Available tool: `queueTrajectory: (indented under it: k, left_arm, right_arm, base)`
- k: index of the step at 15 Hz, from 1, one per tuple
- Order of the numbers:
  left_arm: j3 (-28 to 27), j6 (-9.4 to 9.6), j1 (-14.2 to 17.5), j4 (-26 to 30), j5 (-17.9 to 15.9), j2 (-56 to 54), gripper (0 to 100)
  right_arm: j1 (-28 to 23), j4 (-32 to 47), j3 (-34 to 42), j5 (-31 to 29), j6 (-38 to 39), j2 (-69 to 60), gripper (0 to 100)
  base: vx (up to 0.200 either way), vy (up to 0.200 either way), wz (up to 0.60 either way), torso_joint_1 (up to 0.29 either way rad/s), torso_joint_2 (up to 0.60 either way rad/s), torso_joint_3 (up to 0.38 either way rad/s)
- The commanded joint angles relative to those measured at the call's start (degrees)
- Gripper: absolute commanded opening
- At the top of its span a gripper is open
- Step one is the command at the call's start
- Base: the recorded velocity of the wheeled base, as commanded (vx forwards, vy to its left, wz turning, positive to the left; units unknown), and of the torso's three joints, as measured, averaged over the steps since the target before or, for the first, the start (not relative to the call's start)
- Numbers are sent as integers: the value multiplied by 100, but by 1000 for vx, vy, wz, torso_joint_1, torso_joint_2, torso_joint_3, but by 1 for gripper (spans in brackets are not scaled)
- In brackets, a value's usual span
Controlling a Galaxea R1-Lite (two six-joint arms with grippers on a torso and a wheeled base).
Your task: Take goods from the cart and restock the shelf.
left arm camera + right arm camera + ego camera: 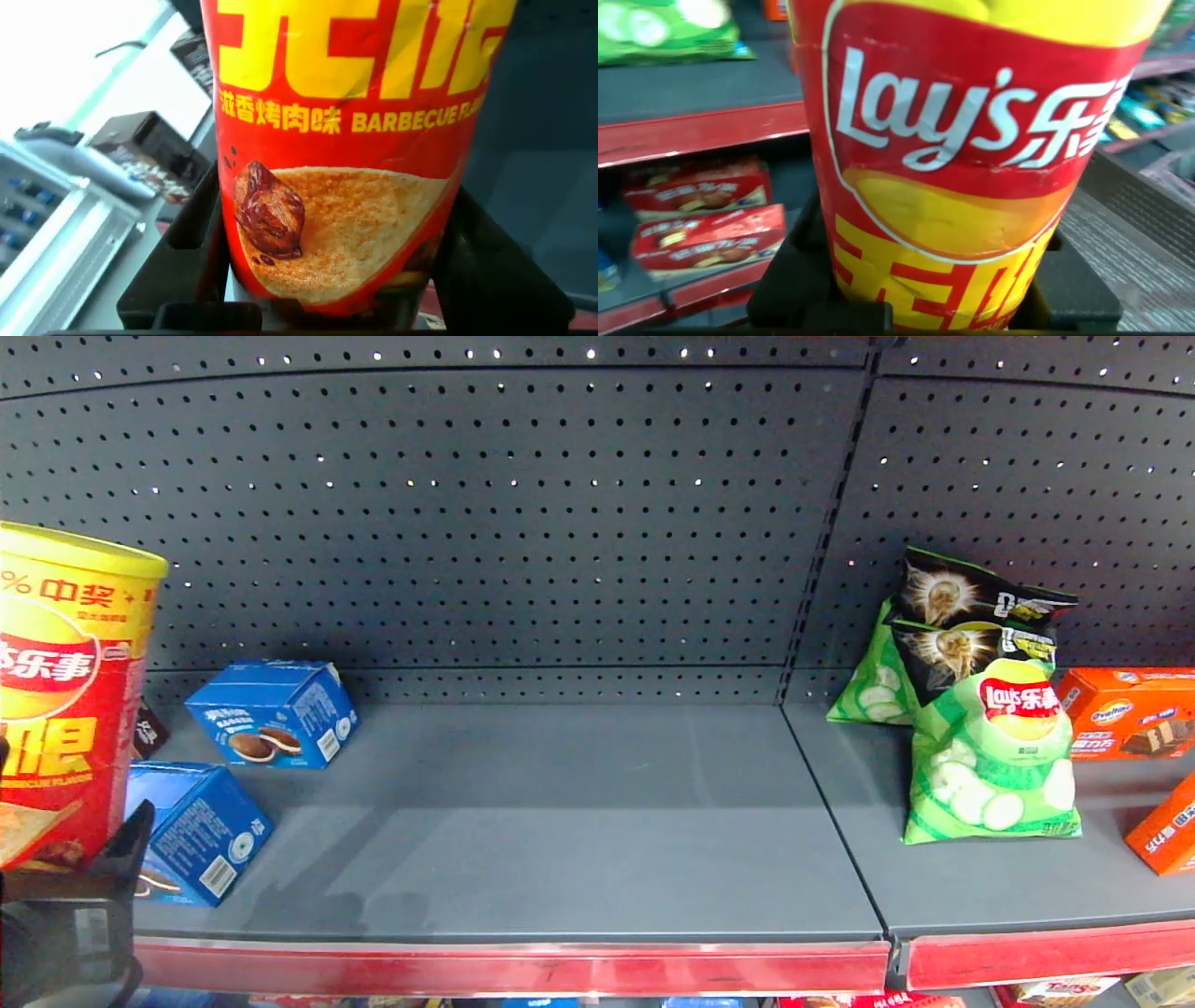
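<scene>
Left pincer clamps a red crisp can, held upright at the near left of the shelf beside the blue biscuit boxes, likely bound for the bare middle. Right pincer grips a second can nearer, below the shelf edge, apparently in reserve.

grey pegboard wall, perhaps bright window
</scene>
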Motion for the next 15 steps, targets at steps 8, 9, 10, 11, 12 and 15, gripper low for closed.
queueTrajectory:
  k: [8,9,10,11,12,15]
  left_arm:
    - [237,-227,-9,-52,-1277,-29,0]
    - [413,-227,351,-158,-1541,-55,0]
    - [668,-218,650,-298,-1734,-196,0]
    - [879,-121,914,-386,-1822,-336,0]
    - [1063,19,1213,-439,-1831,-486,0]
    - [1274,63,2056,-448,-1840,-661,0]
  right_arm:
    - [-8,-287,41,-735,-305,-3,0]
    - [-8,-305,41,-770,-296,-3,0]
    - [-8,-314,41,-779,-296,-3,0]
    - [-8,-314,59,-779,-296,-3,0]
    - [-8,-322,94,-770,-296,-3,0]
    - [-8,-331,129,-770,-288,-3,0]
  base:
    - [0,0,0,0,0,0]
    - [0,0,0,0,0,0]
    - [0,0,0,0,0,0]
    - [0,0,0,0,0,0]
    - [0,0,0,0,0,0]
    - [0,0,0,0,0,0]
